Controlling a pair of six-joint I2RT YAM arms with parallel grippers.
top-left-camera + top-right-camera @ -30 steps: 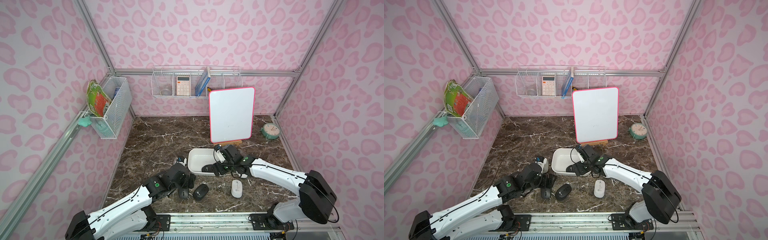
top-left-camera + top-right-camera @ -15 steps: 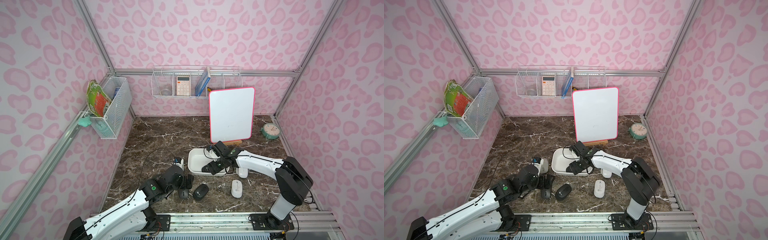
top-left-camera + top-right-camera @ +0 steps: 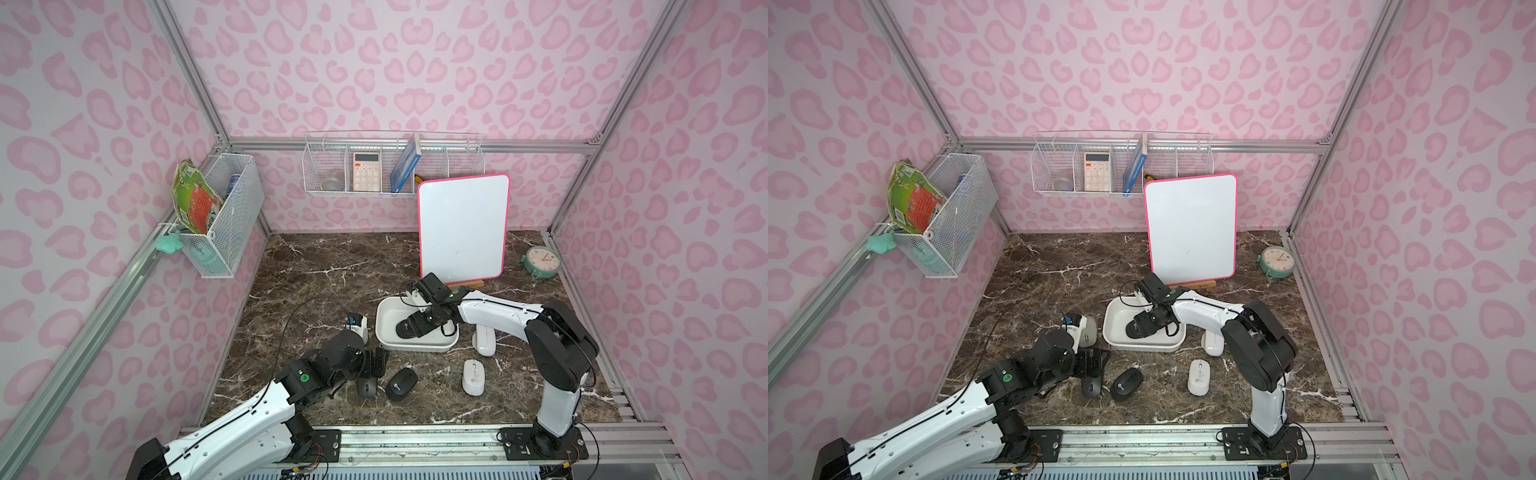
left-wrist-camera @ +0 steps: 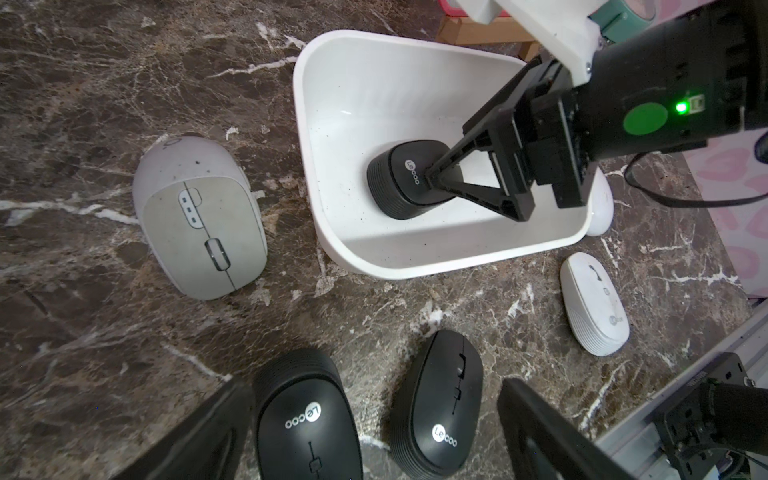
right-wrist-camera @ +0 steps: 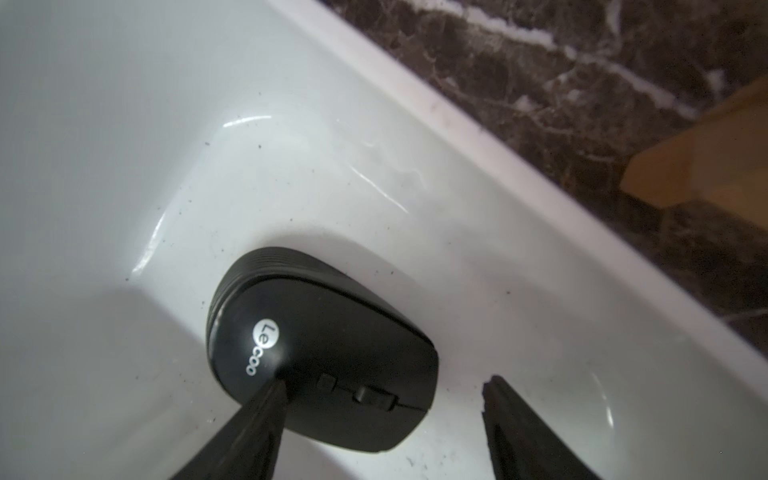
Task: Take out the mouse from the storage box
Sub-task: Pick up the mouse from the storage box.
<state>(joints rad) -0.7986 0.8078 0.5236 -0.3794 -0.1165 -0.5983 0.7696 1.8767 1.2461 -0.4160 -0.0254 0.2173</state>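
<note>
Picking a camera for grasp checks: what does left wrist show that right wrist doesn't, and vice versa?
Left wrist only: grey mouse, white mouse and two black mice out on the table.
Right wrist only: the scroll wheel of the boxed mouse, and a clear gap between it and one finger of the right gripper.
Both: storage box, the boxed mouse, the other finger touching its top.

Black mouse, white storage box, brown white-veined tabletop, pink-blotched walls, seemingly mint clock.
</note>
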